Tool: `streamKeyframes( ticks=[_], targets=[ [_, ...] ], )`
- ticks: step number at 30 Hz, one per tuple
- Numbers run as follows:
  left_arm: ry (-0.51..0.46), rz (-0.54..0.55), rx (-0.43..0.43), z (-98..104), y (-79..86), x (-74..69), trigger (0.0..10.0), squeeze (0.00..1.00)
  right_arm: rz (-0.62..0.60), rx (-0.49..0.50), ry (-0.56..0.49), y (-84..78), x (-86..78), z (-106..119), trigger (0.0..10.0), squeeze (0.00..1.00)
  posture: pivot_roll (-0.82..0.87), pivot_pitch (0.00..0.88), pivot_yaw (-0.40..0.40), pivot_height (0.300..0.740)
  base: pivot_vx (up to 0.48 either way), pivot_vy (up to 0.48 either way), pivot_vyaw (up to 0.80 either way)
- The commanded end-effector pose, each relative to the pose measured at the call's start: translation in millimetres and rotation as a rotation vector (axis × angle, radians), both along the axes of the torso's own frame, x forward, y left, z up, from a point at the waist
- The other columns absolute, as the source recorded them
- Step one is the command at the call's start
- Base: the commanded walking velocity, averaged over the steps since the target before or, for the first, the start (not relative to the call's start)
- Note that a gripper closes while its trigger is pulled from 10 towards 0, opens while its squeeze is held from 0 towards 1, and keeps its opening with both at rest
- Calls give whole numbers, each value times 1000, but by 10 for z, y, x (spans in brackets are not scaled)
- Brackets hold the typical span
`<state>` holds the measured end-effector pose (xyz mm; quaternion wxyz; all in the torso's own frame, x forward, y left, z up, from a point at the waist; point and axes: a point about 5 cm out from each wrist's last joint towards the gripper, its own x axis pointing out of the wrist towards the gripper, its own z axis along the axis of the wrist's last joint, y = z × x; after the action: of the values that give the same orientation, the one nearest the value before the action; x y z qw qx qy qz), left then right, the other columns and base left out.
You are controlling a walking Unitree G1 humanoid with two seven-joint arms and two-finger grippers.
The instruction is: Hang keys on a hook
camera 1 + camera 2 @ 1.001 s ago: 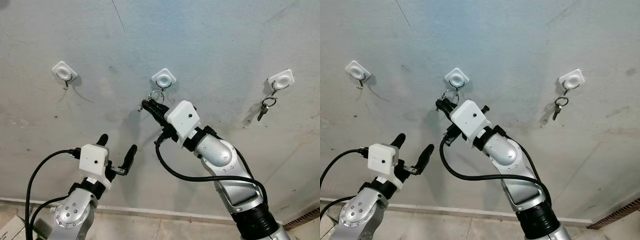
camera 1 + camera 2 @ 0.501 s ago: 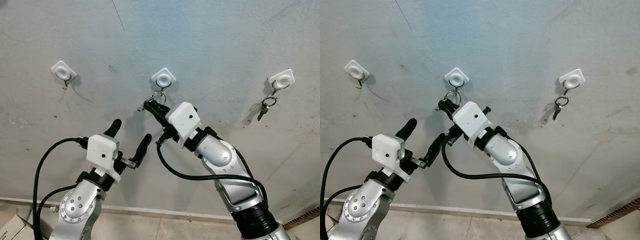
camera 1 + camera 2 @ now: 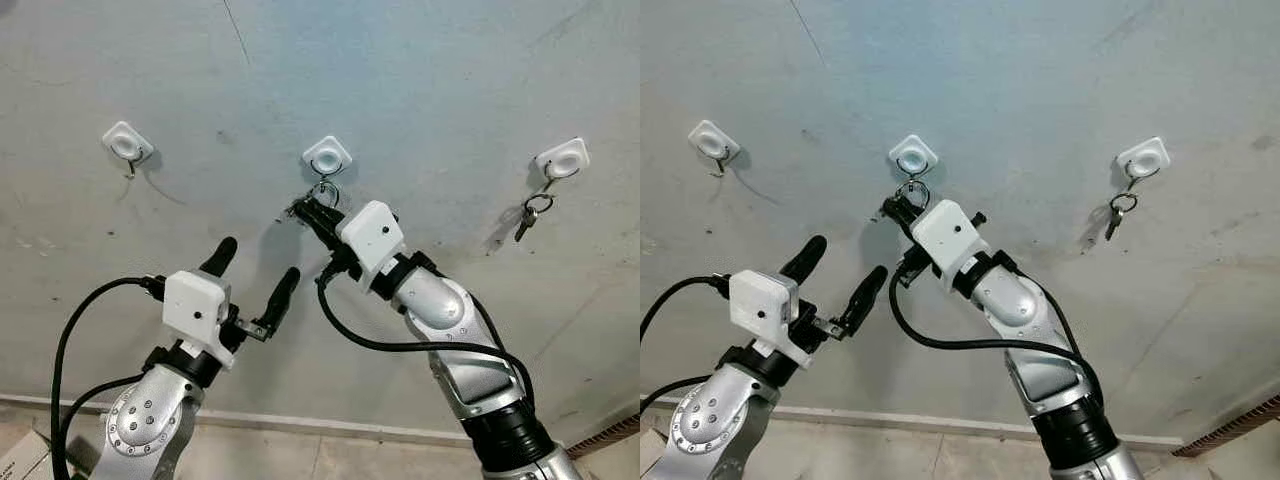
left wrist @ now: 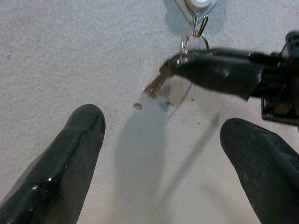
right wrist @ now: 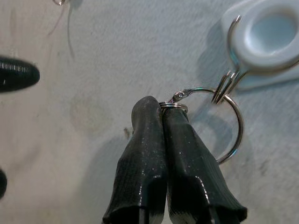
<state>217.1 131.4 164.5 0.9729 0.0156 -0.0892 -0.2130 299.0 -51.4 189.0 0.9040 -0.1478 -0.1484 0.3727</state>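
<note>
The middle white wall hook [image 3: 327, 155] has a wire prong [image 5: 225, 86], and the silver key ring [image 5: 232, 119] lies against that prong. My right gripper [image 5: 161, 109] is shut on the ring's small inner loop, just below the hook. A brass key [image 4: 156, 85] sticks out past its black fingers [image 4: 212, 72]. My left gripper [image 3: 254, 274] stands open below and to the left of the hook, holding nothing, its fingers [image 3: 221, 256] pointing up at the wall.
The left hook [image 3: 127, 143] is bare. The right hook [image 3: 560, 160] carries another set of keys [image 3: 527, 216]. A grey wall runs down to a baseboard [image 3: 330, 428] and pale floor, with a cardboard box corner [image 3: 20, 460] at the bottom left.
My right gripper has moved right a little, bringing the key ring against the middle hook. The left arm rose toward the wall's middle, then settled slightly lower and further left.
</note>
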Motion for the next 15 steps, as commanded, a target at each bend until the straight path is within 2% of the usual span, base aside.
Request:
streamKeyframes(
  ticks=[1,15],
  targets=[
    [-6,9,7,37,29,5,10000,0,1,10,27,-6,9,-33,10000,0,37,31,15,740,0,0,0],
    [-17,8,2,101,25,19,10000,0,46,-51,91,11,-78,-244,10000,0,40,27,18,740,0,0,0]
  ],
)
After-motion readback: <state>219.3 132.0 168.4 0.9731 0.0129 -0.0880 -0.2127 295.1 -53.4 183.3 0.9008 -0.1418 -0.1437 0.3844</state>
